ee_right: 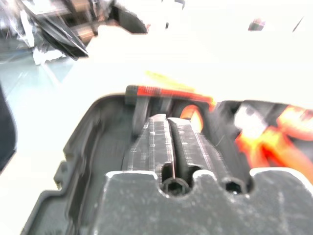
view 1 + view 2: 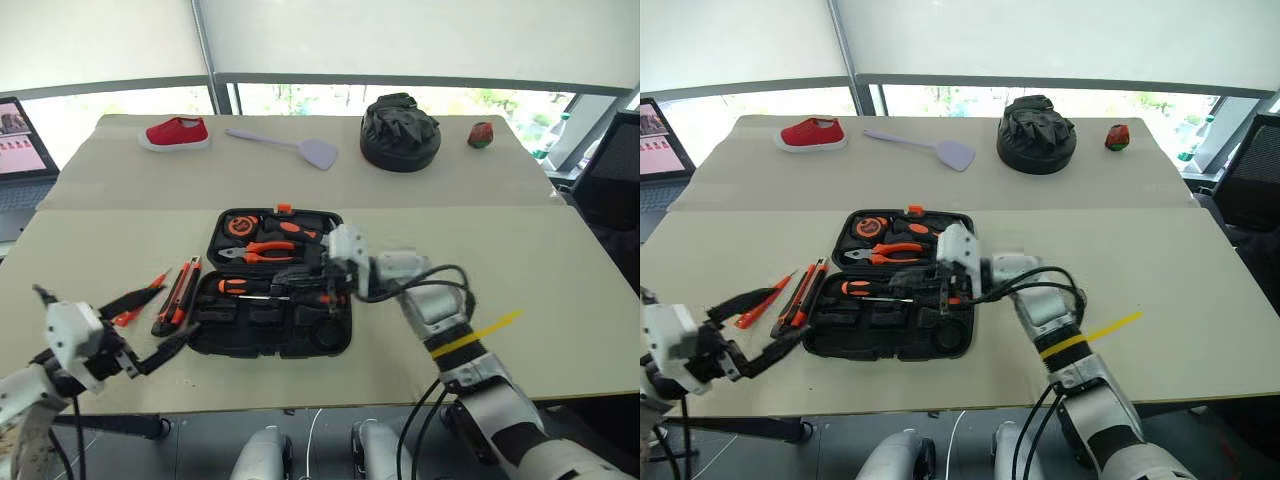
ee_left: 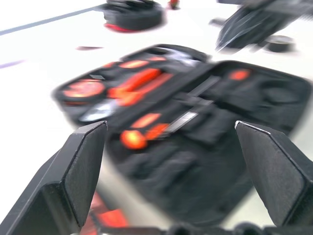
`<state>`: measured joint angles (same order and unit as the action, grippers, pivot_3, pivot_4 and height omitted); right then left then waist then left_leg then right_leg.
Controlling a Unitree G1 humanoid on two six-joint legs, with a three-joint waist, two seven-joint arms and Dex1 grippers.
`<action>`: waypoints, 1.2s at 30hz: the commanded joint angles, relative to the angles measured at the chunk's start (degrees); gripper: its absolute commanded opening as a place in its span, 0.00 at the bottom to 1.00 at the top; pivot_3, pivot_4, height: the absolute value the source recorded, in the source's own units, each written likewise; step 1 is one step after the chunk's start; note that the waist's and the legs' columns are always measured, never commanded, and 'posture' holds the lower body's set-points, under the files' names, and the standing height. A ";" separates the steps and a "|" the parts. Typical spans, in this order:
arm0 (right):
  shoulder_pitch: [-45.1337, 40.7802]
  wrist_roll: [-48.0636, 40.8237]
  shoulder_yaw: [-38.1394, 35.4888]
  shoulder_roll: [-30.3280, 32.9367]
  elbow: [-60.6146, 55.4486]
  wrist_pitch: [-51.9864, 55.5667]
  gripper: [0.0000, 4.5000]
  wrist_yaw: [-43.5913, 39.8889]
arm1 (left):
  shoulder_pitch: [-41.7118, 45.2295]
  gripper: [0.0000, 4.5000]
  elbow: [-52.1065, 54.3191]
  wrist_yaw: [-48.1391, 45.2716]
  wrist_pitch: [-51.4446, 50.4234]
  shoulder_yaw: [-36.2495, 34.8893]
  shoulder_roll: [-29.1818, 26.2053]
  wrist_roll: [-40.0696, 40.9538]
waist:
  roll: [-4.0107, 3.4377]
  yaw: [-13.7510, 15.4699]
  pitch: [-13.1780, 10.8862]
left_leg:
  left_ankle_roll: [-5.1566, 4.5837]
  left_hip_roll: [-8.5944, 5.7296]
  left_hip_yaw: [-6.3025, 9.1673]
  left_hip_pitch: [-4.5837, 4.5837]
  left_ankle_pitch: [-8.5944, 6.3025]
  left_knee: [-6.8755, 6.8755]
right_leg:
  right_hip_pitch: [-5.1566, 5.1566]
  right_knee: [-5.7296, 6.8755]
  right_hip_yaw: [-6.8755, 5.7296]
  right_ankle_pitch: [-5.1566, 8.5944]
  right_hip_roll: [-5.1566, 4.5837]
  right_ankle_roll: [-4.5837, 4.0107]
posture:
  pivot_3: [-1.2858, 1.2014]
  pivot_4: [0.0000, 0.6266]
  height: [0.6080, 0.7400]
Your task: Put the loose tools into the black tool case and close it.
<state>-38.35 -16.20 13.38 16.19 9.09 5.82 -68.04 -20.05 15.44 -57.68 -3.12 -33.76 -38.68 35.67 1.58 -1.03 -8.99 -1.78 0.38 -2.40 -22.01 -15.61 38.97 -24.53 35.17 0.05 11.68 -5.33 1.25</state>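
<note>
The black tool case (image 2: 300,340) lies open in the middle of the near table. An orange-handled screwdriver (image 2: 240,286) rests in its near half. Just left of the case, an orange-and-black utility knife (image 2: 180,293) and a slim orange screwdriver (image 2: 140,303) lie loose on the table. My left gripper (image 2: 172,312) hovers open over these two, its upper finger covering part of the slim screwdriver. My right gripper (image 2: 318,292) points left over the case's middle. Its fingers (image 1: 161,142) sit together with nothing between them.
Orange pliers (image 2: 265,250) and a round tape measure (image 2: 240,225) sit in the case's far half. On the far table are a red shoe (image 2: 176,132), a lilac spatula (image 2: 290,147), a round black bundle (image 2: 399,132) and a small red object (image 2: 481,134). A laptop (image 2: 20,150) stands at far left.
</note>
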 commanded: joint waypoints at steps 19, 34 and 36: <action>28.26 -13.74 -14.67 10.47 -28.00 -1.07 0.98 6.00 | -1.80 1.00 -16.36 10.53 -21.76 -12.86 -8.84 1.16 | 0.45 1.27 0.10 | 0.27 0.51 -0.13 0.30 -0.08 0.03 | 0.23 -0.04 -0.50 0.22 0.23 -0.26 | 0.52 0.24 1.00; 24.29 -12.61 -11.23 9.69 -28.27 -1.00 0.98 8.33 | 25.67 1.00 -30.61 6.49 -28.03 16.75 -18.56 -12.53 | 0.43 0.30 0.07 | 0.29 0.41 -0.19 0.18 -0.11 -0.05 | 0.06 0.08 -0.60 0.18 0.17 -0.31 | 0.52 0.24 1.00; 24.50 -12.52 -10.87 9.59 -28.86 -0.77 0.98 8.78 | 28.25 1.00 -33.51 7.26 -25.29 19.87 -17.66 -15.86 | 0.42 0.46 0.07 | 0.30 0.41 -0.19 0.19 -0.11 -0.03 | 0.07 0.13 -0.60 0.18 0.16 -0.32 | 0.52 0.24 1.00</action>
<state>-13.31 -28.20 2.50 26.00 -17.81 5.35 -59.75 7.31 -16.38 -50.40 -30.44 -15.70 -56.80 22.15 2.00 -0.57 -8.92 -1.47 0.77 -2.60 -21.78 -15.71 38.95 -24.40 35.31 -0.56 11.85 -5.19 0.94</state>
